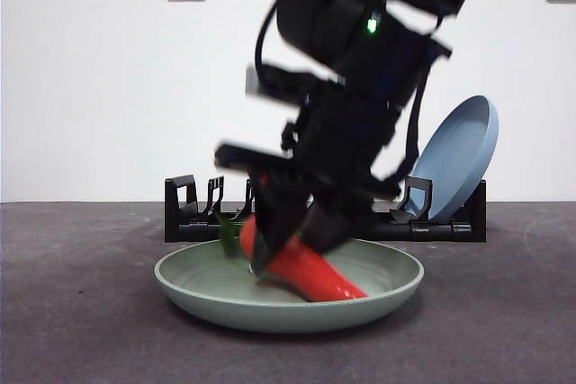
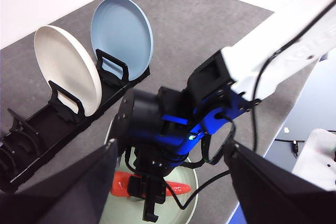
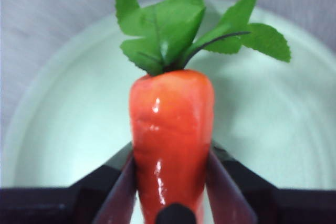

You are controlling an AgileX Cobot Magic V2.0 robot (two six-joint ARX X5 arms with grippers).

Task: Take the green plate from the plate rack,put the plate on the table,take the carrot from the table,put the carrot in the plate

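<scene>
My right gripper is shut on the carrot, its jaws pressing both sides of the orange body. The carrot is tilted, thin end down on the floor of the green plate, leaves pointing up and back. The plate lies flat on the table in front of the plate rack. In the right wrist view the plate fills the background. My left gripper is open and empty, high above, looking down on the right arm, the carrot and the plate.
The black rack holds a cream-white plate and a blue plate upright in its slots; the blue plate leans at the rack's right end. The table's edge lies close to the plate.
</scene>
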